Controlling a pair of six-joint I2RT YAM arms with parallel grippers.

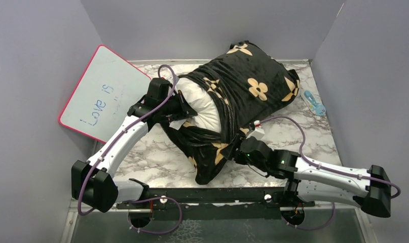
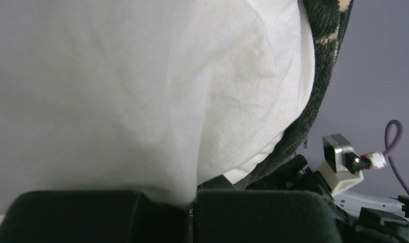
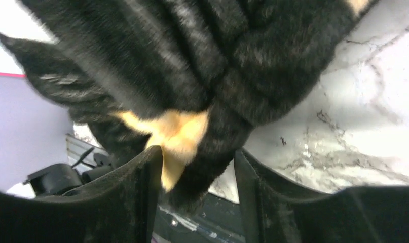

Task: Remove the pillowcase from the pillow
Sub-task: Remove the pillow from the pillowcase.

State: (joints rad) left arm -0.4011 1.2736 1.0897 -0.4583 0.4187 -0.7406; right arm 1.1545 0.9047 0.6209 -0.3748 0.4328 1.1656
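Indoors: pillowcase, marbled tabletop, grey walls.

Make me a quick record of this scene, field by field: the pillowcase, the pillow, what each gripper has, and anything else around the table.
pillowcase: black with tan flowers, bunched back, covers the pillow's far part
pillow: white, one end bared toward the left arm
left gripper: shut, pinching the pillow's bare white fabric
right gripper: jaws apart, a fold of pillowcase between its fingers
table: marble-patterned top
whiteboard: pink-rimmed, at the left wall, blue writing on it
small blue object: near the table's right edge, apart from the pillow; kind unclear
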